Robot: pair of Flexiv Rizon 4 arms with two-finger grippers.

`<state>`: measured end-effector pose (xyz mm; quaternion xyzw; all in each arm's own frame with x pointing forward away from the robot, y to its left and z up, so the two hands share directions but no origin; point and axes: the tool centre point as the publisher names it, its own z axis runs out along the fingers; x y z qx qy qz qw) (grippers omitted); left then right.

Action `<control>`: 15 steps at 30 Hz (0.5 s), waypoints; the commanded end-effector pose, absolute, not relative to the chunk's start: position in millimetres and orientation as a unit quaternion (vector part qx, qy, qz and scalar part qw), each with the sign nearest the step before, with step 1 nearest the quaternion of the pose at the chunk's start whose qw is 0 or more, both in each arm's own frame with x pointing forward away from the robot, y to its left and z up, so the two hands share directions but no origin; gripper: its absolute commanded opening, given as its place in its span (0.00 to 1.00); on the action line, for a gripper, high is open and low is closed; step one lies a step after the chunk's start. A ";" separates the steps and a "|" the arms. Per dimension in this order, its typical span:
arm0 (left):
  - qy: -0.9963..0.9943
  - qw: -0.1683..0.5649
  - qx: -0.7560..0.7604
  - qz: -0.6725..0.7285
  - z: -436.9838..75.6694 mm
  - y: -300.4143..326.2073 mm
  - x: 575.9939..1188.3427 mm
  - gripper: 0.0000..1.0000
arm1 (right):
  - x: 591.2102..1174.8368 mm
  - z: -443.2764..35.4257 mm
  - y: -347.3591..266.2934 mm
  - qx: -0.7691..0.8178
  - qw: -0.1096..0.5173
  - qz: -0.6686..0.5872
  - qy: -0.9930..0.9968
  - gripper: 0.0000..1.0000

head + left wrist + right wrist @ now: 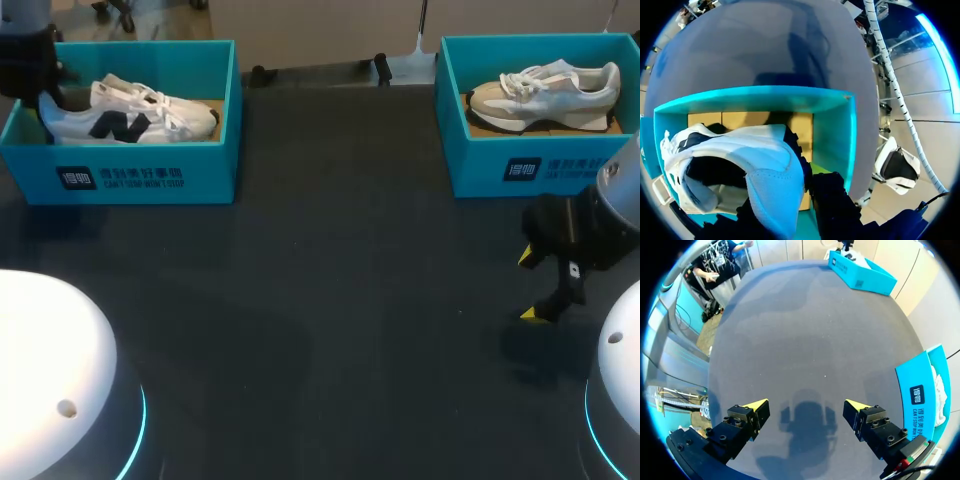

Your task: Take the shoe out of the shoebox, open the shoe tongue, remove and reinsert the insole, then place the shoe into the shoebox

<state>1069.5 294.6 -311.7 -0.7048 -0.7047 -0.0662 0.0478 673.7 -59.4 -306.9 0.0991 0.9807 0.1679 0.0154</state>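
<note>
Two roles: our left gripper (pixel 790 215) sits at the heel of the white sneaker (pixel 740 150) for lowering it into the left shoebox, its grasp closed, while our right gripper (pixel 806 405) hovers wide open.

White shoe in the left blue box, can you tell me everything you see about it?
The white shoe is a sneaker with a dark mark on its side and white laces. It is held upright just above the brown cardboard floor of the left shoebox, toe pointing to the robot's right. The left gripper is at its heel; it grips the shoe.
</note>
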 end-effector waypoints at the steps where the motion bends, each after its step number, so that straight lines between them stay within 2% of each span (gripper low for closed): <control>1: -0.701 0.053 -0.709 -0.061 -318.0 297.7 1071.5 0.00 | 673.0 -307.9 -58.4 0.099 0.016 0.166 0.981 1.00; 15: -0.687 0.053 -0.723 -0.043 -336.0 306.9 1045.8 0.00 | 673.0 -307.9 -58.4 0.099 0.016 0.166 0.981 1.00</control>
